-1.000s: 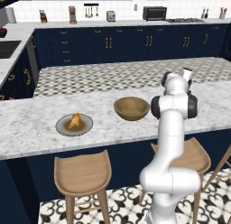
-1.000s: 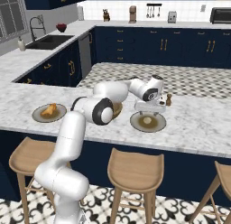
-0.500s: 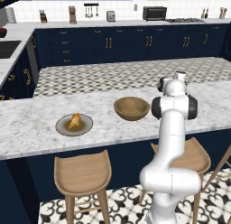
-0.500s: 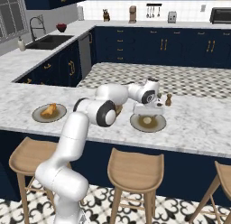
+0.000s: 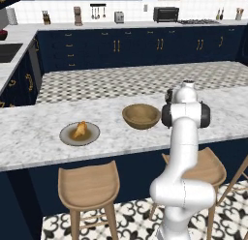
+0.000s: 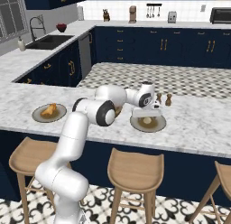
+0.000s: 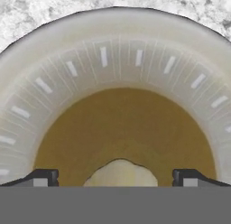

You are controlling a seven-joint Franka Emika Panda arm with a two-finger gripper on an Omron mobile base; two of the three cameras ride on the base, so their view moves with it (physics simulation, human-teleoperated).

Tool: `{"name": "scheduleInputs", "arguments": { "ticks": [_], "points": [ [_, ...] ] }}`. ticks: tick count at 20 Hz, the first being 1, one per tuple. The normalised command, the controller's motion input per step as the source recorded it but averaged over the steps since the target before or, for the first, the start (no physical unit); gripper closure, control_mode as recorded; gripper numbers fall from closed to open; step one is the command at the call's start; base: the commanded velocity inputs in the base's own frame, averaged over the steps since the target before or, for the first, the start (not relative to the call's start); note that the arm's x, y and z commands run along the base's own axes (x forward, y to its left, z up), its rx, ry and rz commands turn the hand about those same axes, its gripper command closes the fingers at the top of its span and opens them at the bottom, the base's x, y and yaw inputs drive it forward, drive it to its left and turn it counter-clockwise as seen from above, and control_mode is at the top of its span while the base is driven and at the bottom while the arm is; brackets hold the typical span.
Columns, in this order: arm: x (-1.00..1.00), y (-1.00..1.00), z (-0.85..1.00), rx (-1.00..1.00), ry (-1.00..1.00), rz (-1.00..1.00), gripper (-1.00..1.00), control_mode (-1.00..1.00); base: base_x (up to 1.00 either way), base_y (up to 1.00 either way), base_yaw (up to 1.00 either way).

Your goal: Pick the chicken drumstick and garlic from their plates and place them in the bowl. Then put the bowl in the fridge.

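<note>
Hand view: claw (image 7: 115, 177) spread wide, both dark fingertips (image 7: 41, 177) standing well apart, nothing held. Hung low over a grey-rimmed plate (image 7: 54, 78) with brownish centre. Garlic (image 7: 121, 174) seen pale and rounded on that centre, between the fingertips, not touched by either as far as could be told. Marble tabletop (image 7: 31, 6) visible beyond the plate's far rim.

Right base view: arm reached across to the right, claw (image 6: 145, 114) down just above the right plate (image 6: 159, 125), garlic (image 6: 147, 121) resting on it. Two small shakers (image 6: 168, 100) stood just beyond that plate, on the far side. Bowl (image 6: 118, 111) mostly hidden behind the arm, left of the garlic's plate. Left plate (image 6: 38, 116) lay well apart at the left of the tabletop (image 6: 198, 123), chicken drumstick (image 6: 48, 110) lying on it. Three wooden stools (image 6: 134, 170) stood along the near edge.

Left base view: wooden bowl (image 5: 141, 115) sat upright on the tabletop, nothing seen inside it. Drumstick's plate (image 5: 67, 136) lay to its left, near but apart, golden drumstick (image 5: 80, 130) on its centre. Arm rose at the right, hiding the garlic's plate. Navy cabinets (image 5: 116, 46) and a toaster oven (image 5: 165, 14) stood along the far wall.
</note>
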Motion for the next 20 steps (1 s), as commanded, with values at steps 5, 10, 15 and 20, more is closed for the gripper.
{"name": "scheduleInputs", "arguments": {
  "ticks": [5,10,15,20],
  "points": [
    [-0.01,0.0,-0.1,-0.04,0.0,0.0,-1.0,-1.0,0.0,0.0,0.0],
    [0.0,-0.06,-0.19,-0.02,0.02,0.0,1.0,-1.0,0.0,0.0,0.0],
    [-0.32,-0.04,-0.14,0.0,0.01,-0.02,1.0,-1.0,0.0,0.0,0.0],
    [-0.1,-0.02,0.0,0.0,0.0,-0.04,1.0,-1.0,0.0,0.0,0.0]
  ]
}}
